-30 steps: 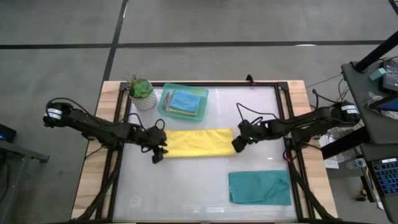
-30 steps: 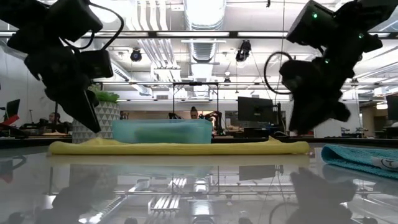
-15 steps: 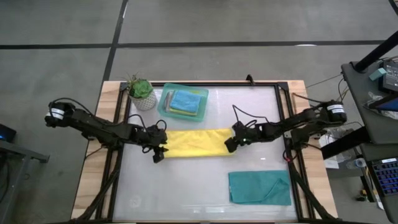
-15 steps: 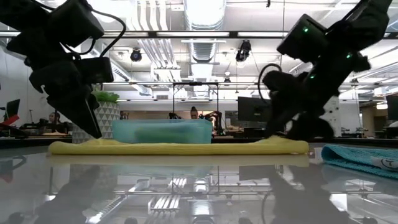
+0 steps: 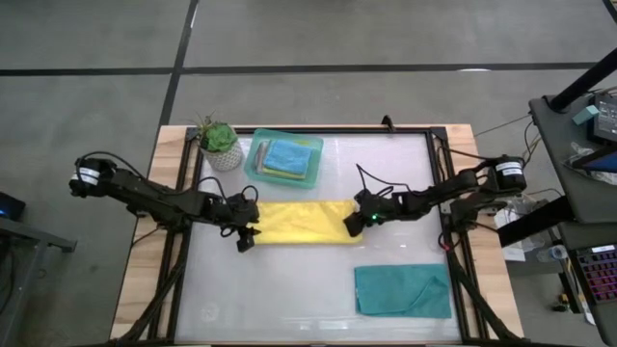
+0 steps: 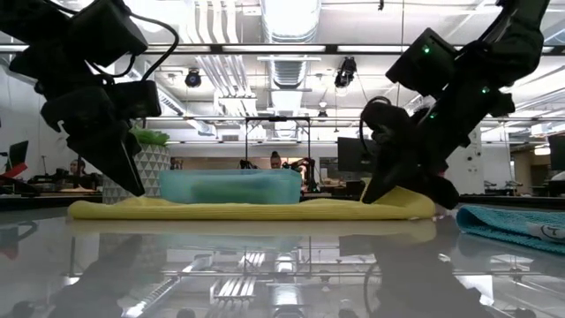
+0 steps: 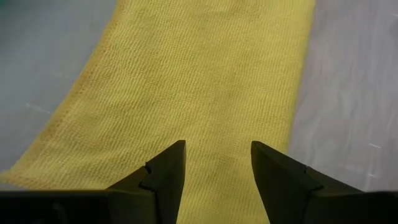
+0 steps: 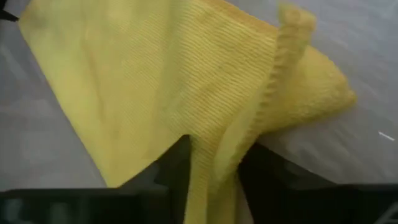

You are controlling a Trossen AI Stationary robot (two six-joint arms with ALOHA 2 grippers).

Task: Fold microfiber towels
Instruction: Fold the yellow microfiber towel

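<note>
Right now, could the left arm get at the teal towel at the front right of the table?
Probably not readily. The left gripper is open over the yellow towel's left end, the teal towel lies across the table, and the right gripper, pinching the yellow towel's other end, sits much nearer.

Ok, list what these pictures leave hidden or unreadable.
- Tray contents: the high view shows the top blue cloth but only edges of what lies under it; the frosted wall blurs them in the low view.
- Yellow towel's right end: under the right gripper, high view.
- Teal towel: cut off by the low view's edge.

Tray (image 5: 253, 162) and plant (image 5: 219, 143) crowd the table's far-left.
</note>
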